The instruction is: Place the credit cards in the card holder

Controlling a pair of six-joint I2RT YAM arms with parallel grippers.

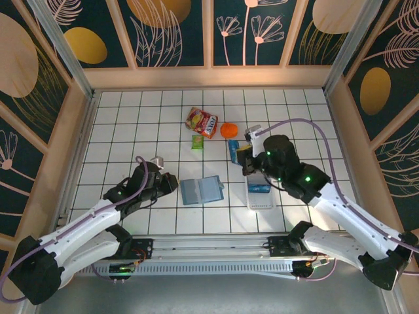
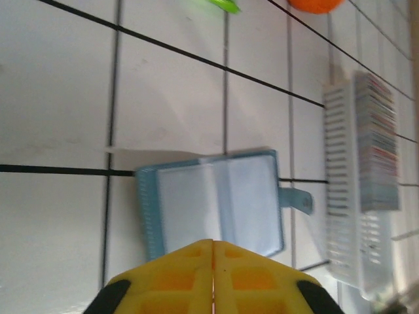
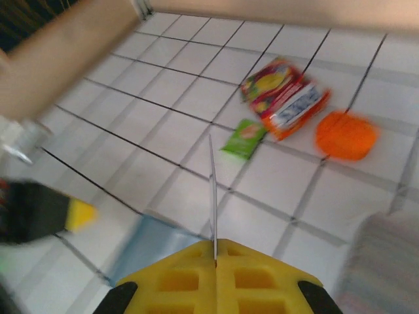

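White tiles bore the open card holder at mid-table, my right gripper pinched one credit card edge-on near it, my left gripper sat closed and empty, and sliding the card into a pocket, I judged, came next.

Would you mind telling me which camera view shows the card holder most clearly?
The left wrist view: the card holder lies open and close, its clear pockets and clasp tab plain. The top external view shows it whole but small between the arms. The right wrist view catches a blurred blue corner.
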